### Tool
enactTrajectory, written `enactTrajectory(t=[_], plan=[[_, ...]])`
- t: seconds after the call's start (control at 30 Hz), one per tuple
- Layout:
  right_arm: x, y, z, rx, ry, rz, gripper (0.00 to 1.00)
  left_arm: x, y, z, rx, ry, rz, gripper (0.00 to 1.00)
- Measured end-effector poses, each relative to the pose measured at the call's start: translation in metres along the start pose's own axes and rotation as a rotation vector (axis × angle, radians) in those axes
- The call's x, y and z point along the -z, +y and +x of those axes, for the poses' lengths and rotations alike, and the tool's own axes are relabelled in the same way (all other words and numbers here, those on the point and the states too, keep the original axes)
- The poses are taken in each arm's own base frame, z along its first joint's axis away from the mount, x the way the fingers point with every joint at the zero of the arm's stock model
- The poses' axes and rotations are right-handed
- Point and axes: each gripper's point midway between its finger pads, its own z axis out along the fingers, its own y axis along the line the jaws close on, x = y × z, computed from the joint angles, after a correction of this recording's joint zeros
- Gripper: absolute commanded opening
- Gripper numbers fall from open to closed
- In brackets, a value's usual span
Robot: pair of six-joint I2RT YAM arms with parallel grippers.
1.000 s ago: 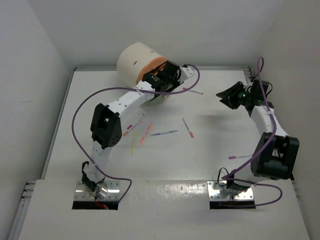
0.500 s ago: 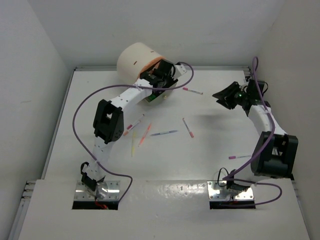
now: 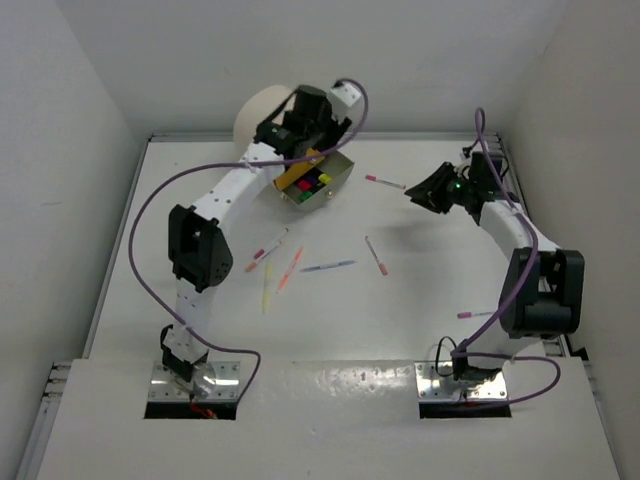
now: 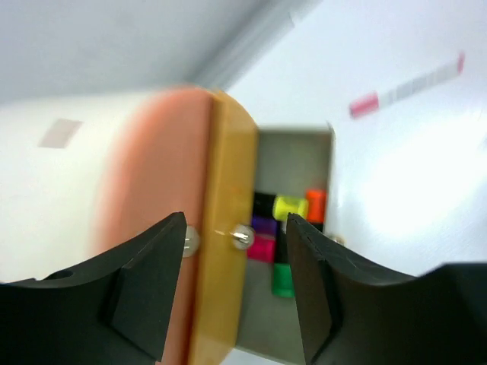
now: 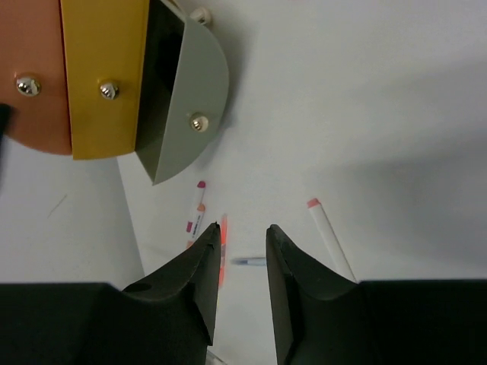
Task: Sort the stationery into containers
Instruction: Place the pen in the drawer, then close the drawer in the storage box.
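Jaws of the left gripper (image 4: 236, 224) stand spread astride the knob (image 4: 242, 236) of the yellow drawer (image 4: 224, 175), pinching nothing. The arm has lifted, baring highlighters (image 3: 315, 180) in the open grey tray (image 3: 345, 170). The right gripper (image 5: 242, 258), narrowly parted and empty, has swung nearer the pink pen (image 3: 385, 182) at three o'clock of the cabinet (image 3: 255, 110). Other pens (image 3: 291, 267) lie unobstructed at six o'clock.

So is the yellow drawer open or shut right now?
Open: the yellow drawer is swung out from the cabinet, with colored highlighters showing inside.

Behind yellow drawer front (image 4: 227, 163) (blurred), highlighters (image 4: 290, 207) partly hidden.
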Motion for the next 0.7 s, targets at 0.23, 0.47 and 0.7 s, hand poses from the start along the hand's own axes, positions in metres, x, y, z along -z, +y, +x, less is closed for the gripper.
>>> enactTrajectory(t=[0.23,0.47,0.7], plan=[[-0.029,0.03,0.019,0.067,0.068,-0.052,0.29,0.09,0.137,-0.089,0.212,-0.31,-0.193,0.72],[-0.062,0.047,0.036,0.085,0.127,-0.083,0.28,0.123,0.221,-0.059,0.395,-0.416,-0.27,0.76],[-0.09,0.056,0.044,0.077,0.155,-0.106,0.23,0.07,0.26,-0.002,0.617,-0.473,-0.096,0.76]])
